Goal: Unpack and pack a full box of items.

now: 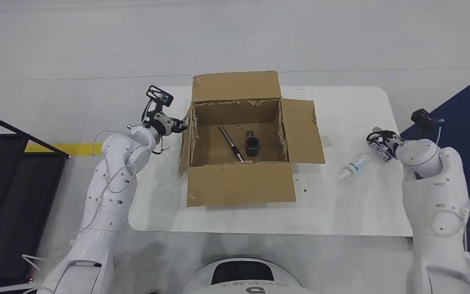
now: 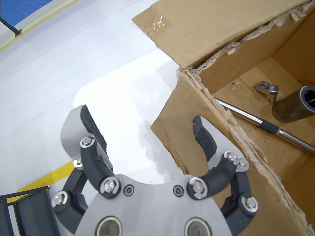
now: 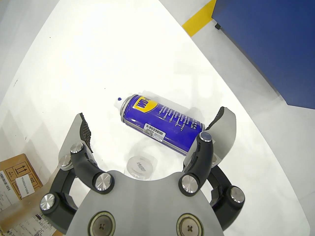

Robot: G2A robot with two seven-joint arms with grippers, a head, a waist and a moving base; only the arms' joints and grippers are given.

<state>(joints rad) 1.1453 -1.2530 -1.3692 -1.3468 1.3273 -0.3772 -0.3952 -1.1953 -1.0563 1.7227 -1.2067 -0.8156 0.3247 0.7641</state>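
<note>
Blue spray can (image 3: 162,126) and clear bottle (image 1: 355,166) near open cardboard box (image 1: 239,184)

Brown cardboard box (image 1: 239,184); blue spray can (image 3: 162,126) w/ yellow logo; white table (image 1: 352,206); silver rod (image 2: 243,114).

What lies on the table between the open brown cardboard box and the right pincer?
A small clear bottle lies on its side there, on the white tabletop; the top view shows it.
</note>
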